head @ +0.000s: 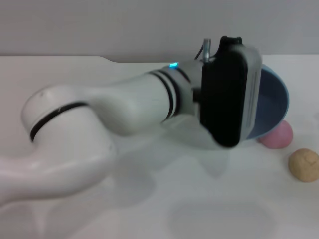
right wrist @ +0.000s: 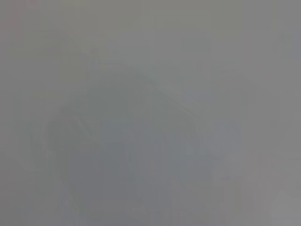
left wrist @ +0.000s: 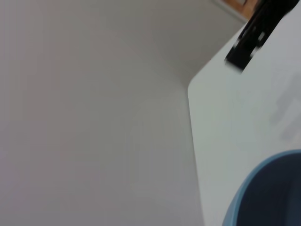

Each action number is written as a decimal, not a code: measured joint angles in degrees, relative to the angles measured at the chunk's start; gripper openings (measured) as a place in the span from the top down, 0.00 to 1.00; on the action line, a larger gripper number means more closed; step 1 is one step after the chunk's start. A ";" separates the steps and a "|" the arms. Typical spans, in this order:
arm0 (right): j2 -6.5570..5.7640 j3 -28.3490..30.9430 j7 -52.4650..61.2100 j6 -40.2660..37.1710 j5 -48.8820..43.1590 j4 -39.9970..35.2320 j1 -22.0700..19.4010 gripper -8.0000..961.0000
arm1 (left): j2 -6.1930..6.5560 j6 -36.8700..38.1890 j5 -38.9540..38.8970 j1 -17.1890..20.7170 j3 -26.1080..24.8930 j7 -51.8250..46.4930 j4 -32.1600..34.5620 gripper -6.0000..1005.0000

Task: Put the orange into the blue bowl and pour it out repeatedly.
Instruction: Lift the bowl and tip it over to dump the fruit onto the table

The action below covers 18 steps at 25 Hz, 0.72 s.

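White counter (head: 149, 209) fills scene, pale wall behind. Near right: tan ball (head: 304, 165), then pink ball (head: 277, 135). Farther: left gripper (head: 227, 92) at tilted blue bowl (head: 273, 102), likely pouring; jaws hidden, cannot tell. Orange unseen. Right gripper not visible.

Laboratory test bench: bare white table (head: 149, 209), plain grey wall (head: 99, 25) at 12 o'clock, toy-like props near 3 o'clock
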 joint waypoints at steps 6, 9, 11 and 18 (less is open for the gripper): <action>-0.07 -0.17 -0.03 0.32 -0.17 0.09 1.31 0.38 | -0.13 -16.54 0.19 9.04 2.94 17.73 -0.36 0.99; -0.11 -0.17 -0.05 0.35 -0.19 0.11 1.89 0.38 | -0.14 -18.94 0.22 11.03 3.31 20.96 -0.19 1.00; -0.12 -0.22 -0.06 0.41 -0.21 0.12 2.36 0.38 | -0.16 -19.93 0.23 11.87 3.54 22.43 -0.13 1.00; -0.17 -0.24 -0.07 0.64 -0.22 0.14 2.74 0.38 | -0.03 -25.75 0.27 12.91 5.03 24.66 -2.06 1.00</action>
